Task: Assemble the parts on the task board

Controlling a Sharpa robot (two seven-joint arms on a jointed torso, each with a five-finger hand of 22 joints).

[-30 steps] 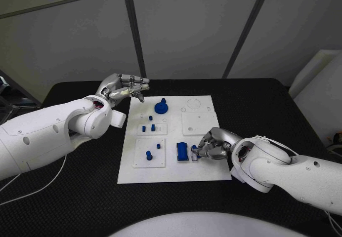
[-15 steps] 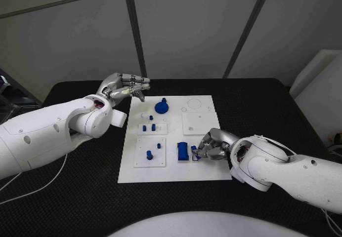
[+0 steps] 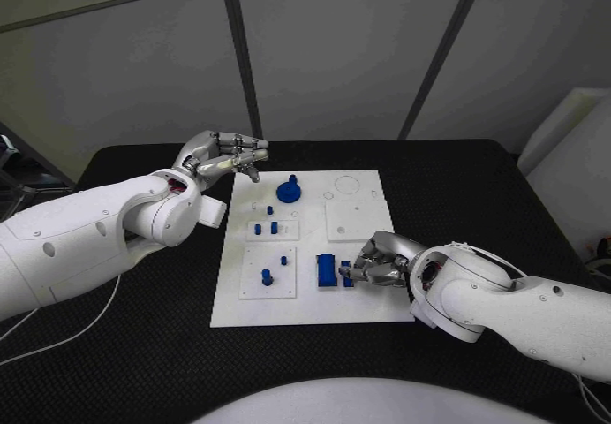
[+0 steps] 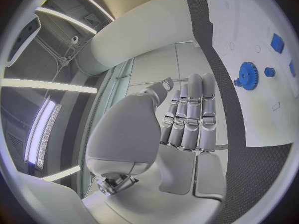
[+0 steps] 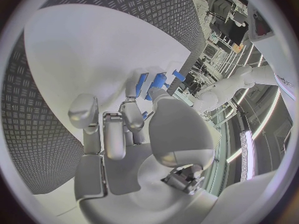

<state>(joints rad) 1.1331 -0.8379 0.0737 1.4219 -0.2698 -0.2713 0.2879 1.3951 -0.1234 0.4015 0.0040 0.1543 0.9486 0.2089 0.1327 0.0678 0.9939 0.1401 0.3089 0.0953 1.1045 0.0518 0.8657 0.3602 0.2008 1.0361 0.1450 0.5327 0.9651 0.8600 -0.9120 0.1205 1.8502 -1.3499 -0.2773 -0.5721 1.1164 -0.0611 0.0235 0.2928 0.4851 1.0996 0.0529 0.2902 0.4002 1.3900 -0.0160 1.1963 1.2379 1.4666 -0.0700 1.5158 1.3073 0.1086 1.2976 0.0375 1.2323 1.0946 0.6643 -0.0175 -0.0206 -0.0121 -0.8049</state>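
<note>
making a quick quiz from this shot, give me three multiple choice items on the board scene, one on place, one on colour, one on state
1. Where is the right robot hand?
A. over the task board's near right part, beside the blue block
B. off the table
C. at the board's far left corner

2. What colour is the gear-shaped part?
A. red
B. blue
C. green

3. What does the left robot hand hold?
A. the gear-shaped part
B. a peg
C. nothing

Answers:
1. A: the head view shows its fingers next to the blue block.
2. B: it is blue in the head and left wrist views.
3. C: its fingers are bare, beyond the board's far left corner.
</note>
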